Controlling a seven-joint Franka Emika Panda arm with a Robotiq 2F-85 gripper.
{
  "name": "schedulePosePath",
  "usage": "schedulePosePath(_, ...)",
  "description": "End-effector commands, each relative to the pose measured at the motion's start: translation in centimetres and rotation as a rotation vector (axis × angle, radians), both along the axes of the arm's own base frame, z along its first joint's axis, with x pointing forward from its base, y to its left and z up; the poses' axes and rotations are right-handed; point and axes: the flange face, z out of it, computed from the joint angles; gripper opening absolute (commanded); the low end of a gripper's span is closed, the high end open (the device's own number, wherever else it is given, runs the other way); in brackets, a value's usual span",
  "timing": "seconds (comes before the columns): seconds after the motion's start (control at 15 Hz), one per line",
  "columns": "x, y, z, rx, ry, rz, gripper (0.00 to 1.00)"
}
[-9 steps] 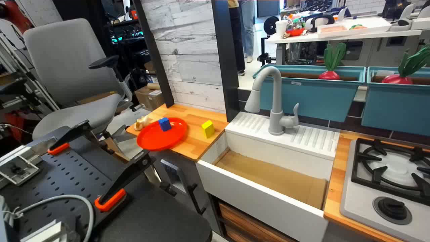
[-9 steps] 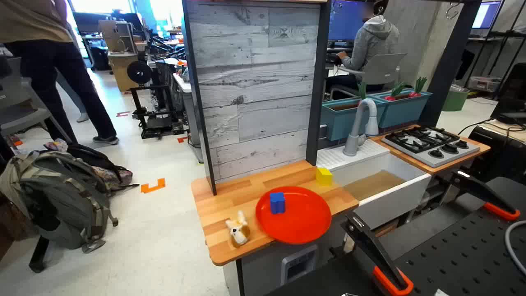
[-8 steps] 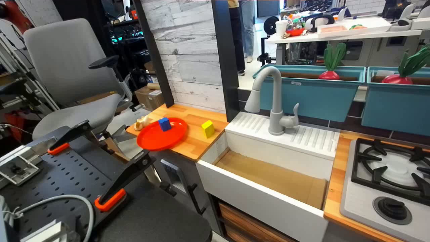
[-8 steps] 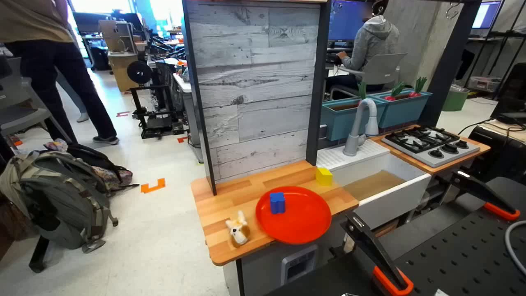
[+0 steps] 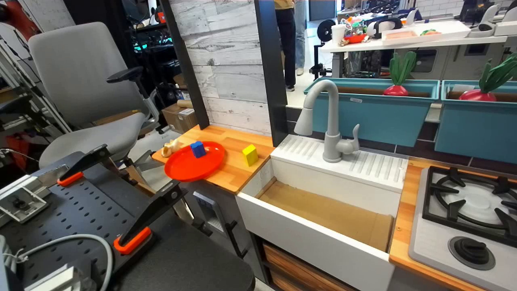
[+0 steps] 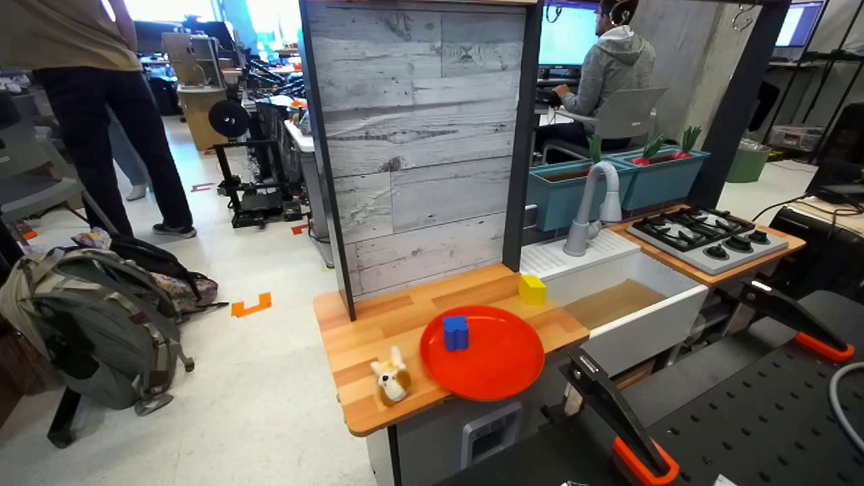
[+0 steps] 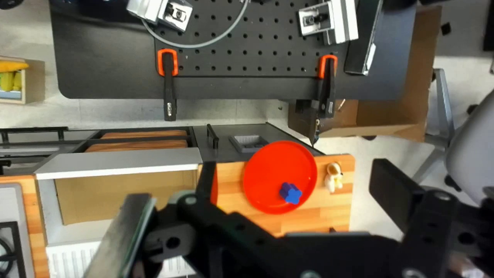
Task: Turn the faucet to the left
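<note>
The grey faucet (image 5: 333, 113) stands upright on the white ridged ledge behind the sink (image 5: 315, 242). It also shows in an exterior view (image 6: 577, 237). Its conical spout head (image 5: 305, 121) hangs toward the panel side of the ledge in that view, and its small lever (image 5: 356, 137) points up on the opposite side. My gripper (image 7: 299, 183) is open and empty in the wrist view, its black fingers (image 7: 391, 193) wide apart with the counter far below. The gripper shows in neither exterior view. The faucet is not clearly visible in the wrist view.
A red plate (image 5: 190, 165) with a blue block (image 6: 455, 333), a yellow block (image 5: 250, 155) and a toy dog (image 6: 391, 378) lie on the wooden counter. A black post (image 5: 274, 81), planters (image 5: 371, 117) and a stove (image 6: 709, 233) flank the sink. Clamps (image 7: 170, 88) stick out from the black table.
The standing person in the background has shifted to the right, and the monitor behind looks brighter. The faucet and counter objects are unchanged.
</note>
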Motion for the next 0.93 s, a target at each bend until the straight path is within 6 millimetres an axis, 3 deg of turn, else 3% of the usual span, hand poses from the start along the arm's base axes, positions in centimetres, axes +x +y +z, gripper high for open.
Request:
schedulePosePath(0.0, 4.0, -2.0, 0.4, 0.079, -0.061, -0.142, 1.00)
schedulePosePath(0.33, 11.4, -5.0, -2.1, 0.121, -0.156, -0.369, 1.00)
schedulePosePath(0.6, 17.4, -7.6, -6.4, 0.084, -0.207, -0.528, 1.00)
schedulePosePath(0.87, 21.1, -10.2, -10.9, 0.009, -0.206, -0.608, 1.00)
